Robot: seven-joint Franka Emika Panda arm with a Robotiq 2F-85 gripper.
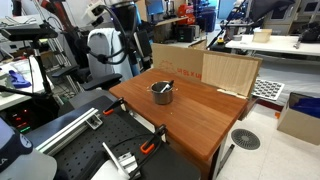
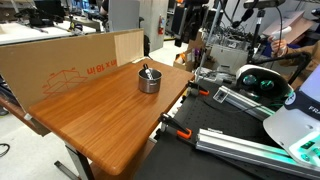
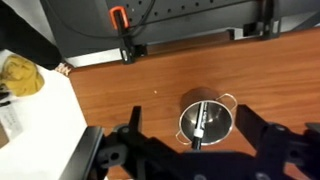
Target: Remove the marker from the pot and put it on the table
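The small silver-grey metal pot stands near the middle of the reddish-brown wooden table; it also shows in the other exterior view and in the wrist view. The black marker with a white band leans inside the pot, one end over the rim; it shows in both exterior views. My gripper hangs well above the pot, open and empty, with a finger on each side of it in the wrist view. It is above the table in the exterior views.
A pale plywood board stands along one table edge. Orange clamps grip another edge, beside silver rails. A white surface with a yellow object lies beside the table. A grey floor disc lies below.
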